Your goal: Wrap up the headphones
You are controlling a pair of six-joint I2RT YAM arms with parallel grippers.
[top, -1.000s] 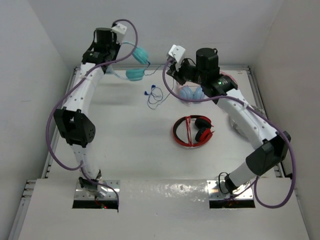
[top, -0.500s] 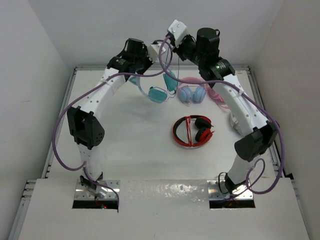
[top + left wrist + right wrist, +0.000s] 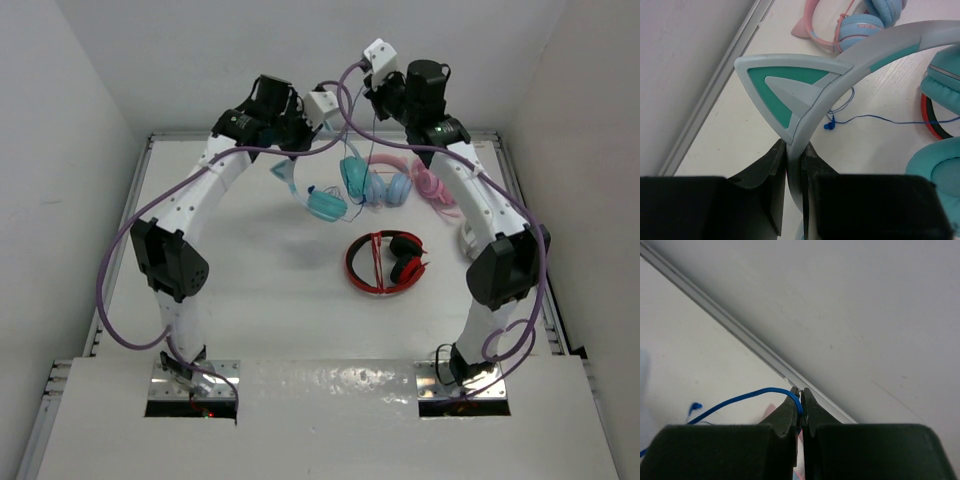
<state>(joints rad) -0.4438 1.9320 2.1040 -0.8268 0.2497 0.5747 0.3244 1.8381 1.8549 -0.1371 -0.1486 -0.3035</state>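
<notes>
Showing the left gripper [image 3: 793,152], jaws clamped on the pale headband [image 3: 850,65], having swung the headphones [image 3: 326,205] from ten o'clock to twelve, where they hang above the table [image 3: 250,280]. The right gripper [image 3: 801,407], jaws pinched on the blue cable [image 3: 740,400], has moved at about the same height; winding can probably begin.

The headphones [image 3: 325,205] were teal with a pale mint-grey band, their cat ear [image 3: 785,82] a teal triangle edged pale, their cable [image 3: 740,399] blue. The pink-banded pair [image 3: 385,187] had light-blue cups; the red-banded pair [image 3: 385,262] had black-and-red cups. The table [image 3: 260,280] was white.
</notes>
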